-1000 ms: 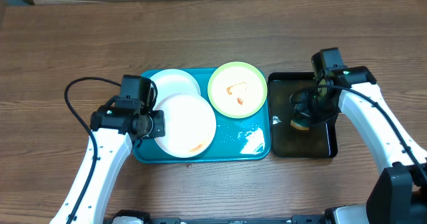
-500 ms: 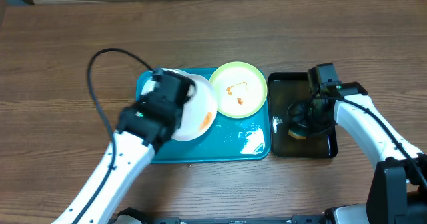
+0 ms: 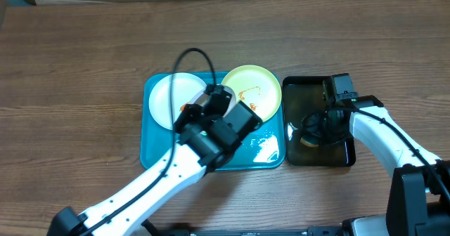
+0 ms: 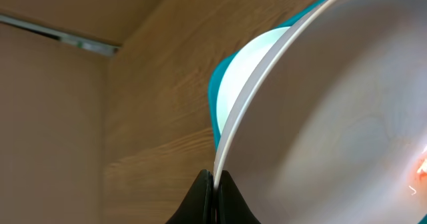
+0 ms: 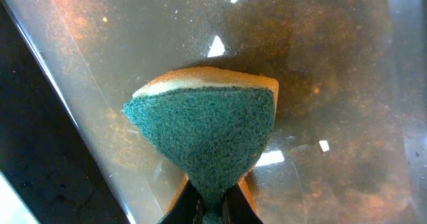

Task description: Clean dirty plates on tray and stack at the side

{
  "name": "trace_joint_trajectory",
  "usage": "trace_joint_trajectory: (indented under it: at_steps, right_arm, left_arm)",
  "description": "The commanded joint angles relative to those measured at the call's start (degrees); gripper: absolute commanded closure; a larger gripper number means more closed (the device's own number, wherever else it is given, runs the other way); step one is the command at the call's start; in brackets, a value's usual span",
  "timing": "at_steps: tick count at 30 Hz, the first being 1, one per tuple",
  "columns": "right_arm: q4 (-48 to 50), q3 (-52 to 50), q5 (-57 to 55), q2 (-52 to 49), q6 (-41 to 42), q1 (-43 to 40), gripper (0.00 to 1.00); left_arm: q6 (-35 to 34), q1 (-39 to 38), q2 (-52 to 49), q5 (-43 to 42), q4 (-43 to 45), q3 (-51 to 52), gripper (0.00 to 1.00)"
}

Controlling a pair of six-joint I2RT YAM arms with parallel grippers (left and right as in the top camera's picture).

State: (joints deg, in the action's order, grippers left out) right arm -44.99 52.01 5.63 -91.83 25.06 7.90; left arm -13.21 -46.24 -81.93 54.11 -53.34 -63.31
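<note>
Fingers point(image 4: 197, 203) of the left gripper point(image 4: 213, 179) pinch tight on the rim of a smeared white plate point(image 4: 333, 111), held over the middle of the blue tray point(image 3: 155, 141). A second white plate point(image 3: 167, 95) lies in the tray's back left corner, and a yellow-green plate point(image 3: 264, 85) with orange smears lies back right. The right gripper point(image 5: 212, 207) clamps a sponge point(image 5: 207, 137) in the wet black tray point(image 3: 295, 155). A second ago the held plate was already raised over the blue tray's front left.

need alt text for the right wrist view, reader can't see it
The right hand pinches a sponge, its green scouring face toward the camera and a tan layer at the far edge. Behind it is the wet, glinting floor of the black tray.
</note>
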Motion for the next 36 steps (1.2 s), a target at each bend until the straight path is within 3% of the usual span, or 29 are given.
trace_joint_trajectory:
  at_steps: [1,17,28,31,36]
  right_arm:
    - [0.42,-0.26,0.44,0.44,-0.46,-0.04,0.96]
    - [1.46,2.64,-1.09,0.31,-2.73,-0.04,0.96]
    - [14.40,-10.62,2.03,0.31,0.24,-0.04,0.96]
    - [13.27,-8.07,5.42,0.33,0.44,-0.07,0.97]
    - [1.75,4.04,5.81,0.48,-1.05,-0.07,0.96]
  left_arm:
    - [-1.18,-1.86,-2.21,7.91,0.15,-1.40,0.96]
    - [-1.20,-2.16,-2.38,7.74,0.00,-1.40,0.96]
    - [-1.64,-2.16,-2.38,3.02,-0.63,-1.40,0.96]
    - [-1.64,-2.16,-2.38,2.99,-0.87,-1.40,0.96]
    - [-1.66,-2.16,-2.38,3.04,-1.55,-1.40,0.96]
